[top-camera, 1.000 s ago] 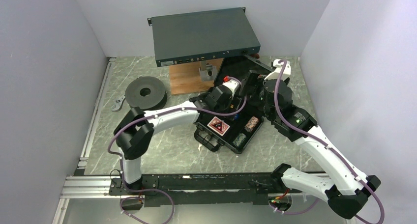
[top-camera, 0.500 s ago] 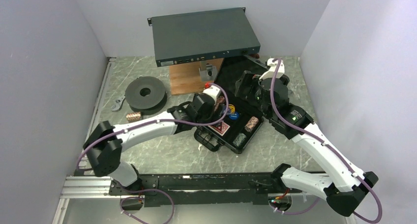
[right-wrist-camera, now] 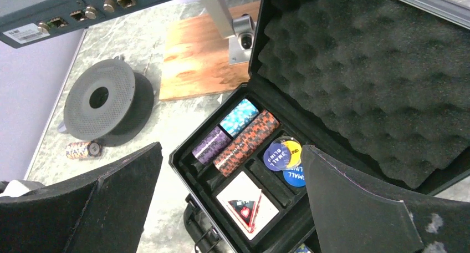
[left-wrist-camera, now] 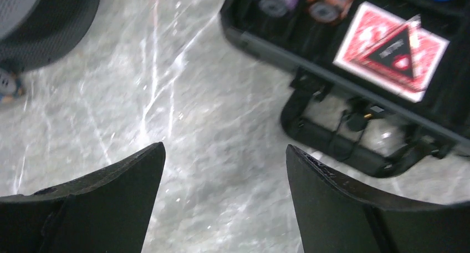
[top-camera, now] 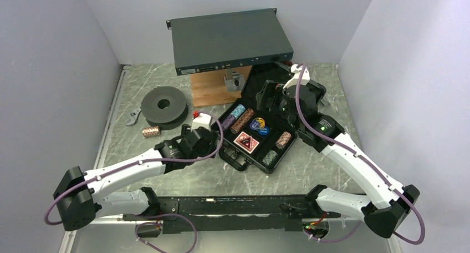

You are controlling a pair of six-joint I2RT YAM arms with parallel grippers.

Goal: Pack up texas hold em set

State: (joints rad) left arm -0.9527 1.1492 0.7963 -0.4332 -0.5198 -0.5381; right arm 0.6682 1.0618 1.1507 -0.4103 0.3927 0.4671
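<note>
The left hand [left-wrist-camera: 224, 153] hangs released over the worktop [left-wrist-camera: 166, 125] just left of the case [right-wrist-camera: 360, 70]. The right hand [right-wrist-camera: 230, 147], likewise released, hovers above it. One chip roll [top-camera: 150, 131] lies well left.

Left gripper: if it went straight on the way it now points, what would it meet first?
Probably the bare marble table, which fills the gap of the open left gripper in its wrist view, short of the black case. Depth is unclear, so the case rim could come first.
</note>
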